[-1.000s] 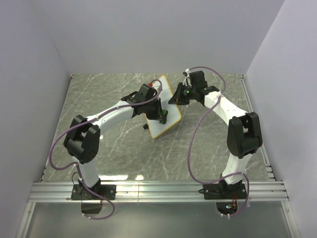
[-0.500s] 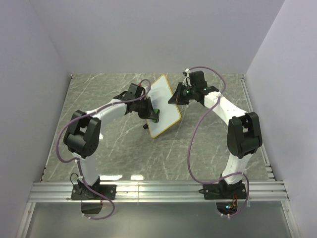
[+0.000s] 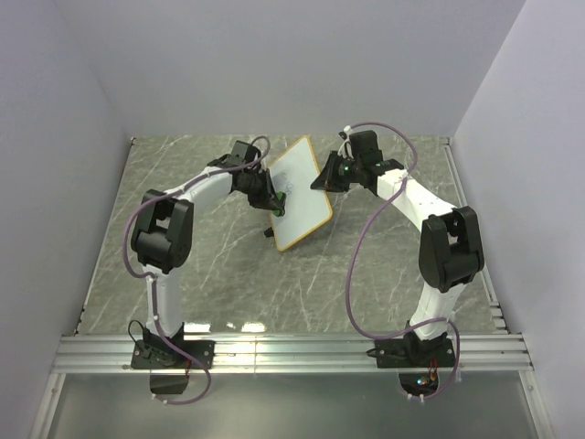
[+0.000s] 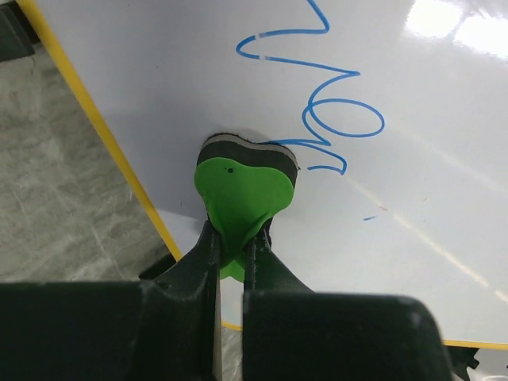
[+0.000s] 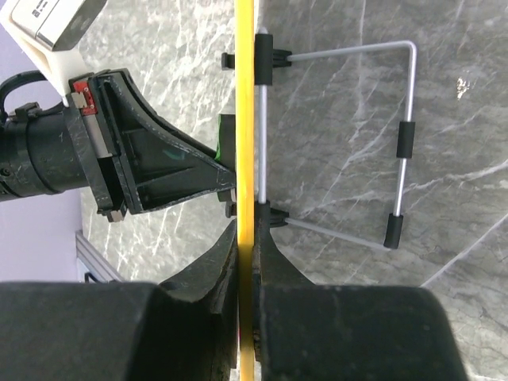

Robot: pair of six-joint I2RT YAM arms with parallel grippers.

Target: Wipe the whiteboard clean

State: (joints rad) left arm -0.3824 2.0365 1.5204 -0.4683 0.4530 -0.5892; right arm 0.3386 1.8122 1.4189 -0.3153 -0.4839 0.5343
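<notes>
At centre of marble table (image 3: 219, 274), whiteboard (image 3: 306, 206) standing tilted, propped on wire stand (image 5: 405, 135). On its yellow frame edge, right gripper (image 5: 246, 238) clamping tight. Facing board, left gripper (image 4: 232, 242) pinching green eraser (image 4: 242, 186), pressing its dark pad against white surface, touching blue scribble (image 4: 337, 115) near frame.
</notes>
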